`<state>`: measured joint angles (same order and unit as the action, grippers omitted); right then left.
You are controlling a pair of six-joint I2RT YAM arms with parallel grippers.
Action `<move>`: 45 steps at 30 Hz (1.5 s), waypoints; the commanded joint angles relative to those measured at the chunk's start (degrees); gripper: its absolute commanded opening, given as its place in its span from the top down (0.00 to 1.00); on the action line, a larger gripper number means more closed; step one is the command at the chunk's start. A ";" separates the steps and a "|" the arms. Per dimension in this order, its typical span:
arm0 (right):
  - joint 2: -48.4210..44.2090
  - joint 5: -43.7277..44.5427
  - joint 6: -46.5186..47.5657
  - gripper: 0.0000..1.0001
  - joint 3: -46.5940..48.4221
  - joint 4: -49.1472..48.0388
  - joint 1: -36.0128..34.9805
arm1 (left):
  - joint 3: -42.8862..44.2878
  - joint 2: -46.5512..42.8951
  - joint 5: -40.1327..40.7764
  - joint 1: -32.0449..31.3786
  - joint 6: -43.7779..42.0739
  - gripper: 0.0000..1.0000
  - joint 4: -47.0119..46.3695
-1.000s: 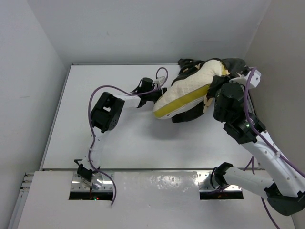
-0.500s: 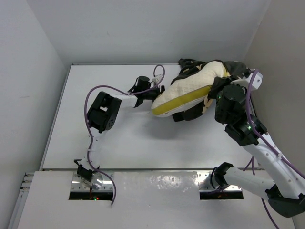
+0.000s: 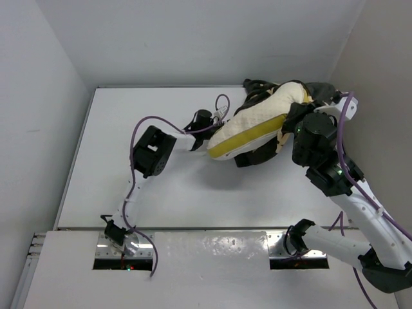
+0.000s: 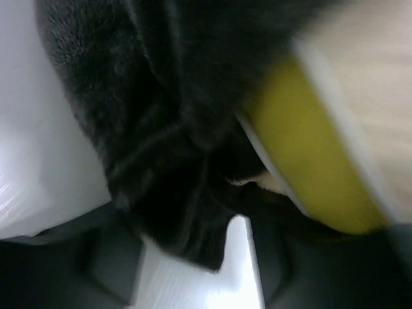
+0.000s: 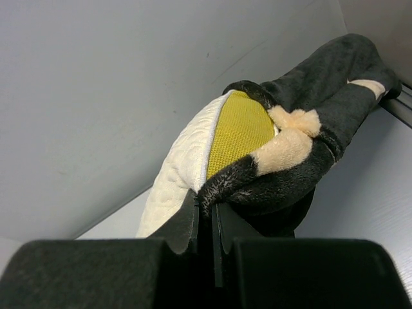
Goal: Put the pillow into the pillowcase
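The cream quilted pillow (image 3: 261, 116) with its yellow-green band (image 3: 248, 138) lies tilted at the table's far right, partly inside the black plush pillowcase (image 3: 256, 156). My left gripper (image 3: 212, 129) is at the pillow's left end. In the left wrist view it (image 4: 193, 257) is open, a loose flap of pillowcase (image 4: 167, 129) hanging between the spread fingers, with the pillow's band (image 4: 309, 161) to the right. My right gripper (image 3: 291, 122) is shut on the pillowcase's rim (image 5: 309, 174) beside the pillow (image 5: 187, 167), its fingertips (image 5: 206, 206) pinching the plush edge.
The bundle sits in the far right corner of the white table (image 3: 161, 193), close to the back wall (image 3: 193, 45) and the right wall (image 3: 380, 77). Purple cables (image 3: 148, 119) loop along both arms.
My left gripper drew back to the left, then came in again toward the pillow's left end, its elbow shifting right. The right arm and the pillow barely moved.
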<state>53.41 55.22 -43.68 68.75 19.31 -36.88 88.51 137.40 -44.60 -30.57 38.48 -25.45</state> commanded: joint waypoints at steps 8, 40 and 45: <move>-1.81 2.17 -1.94 1.00 3.06 -3.58 -0.12 | 6.51 6.30 -1.62 -0.11 16.88 1.00 -16.71; 25.80 -5.99 30.59 1.00 44.56 -2.87 4.01 | 36.26 -42.40 -9.89 41.11 -47.64 1.00 63.69; 17.62 -12.23 26.47 1.00 36.64 -4.46 4.10 | 40.51 -40.81 -13.06 41.73 -39.20 1.00 60.96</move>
<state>77.69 44.82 -16.62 105.91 22.59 -33.71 126.54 96.71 -56.80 10.15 -8.23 42.39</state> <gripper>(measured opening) 0.036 0.020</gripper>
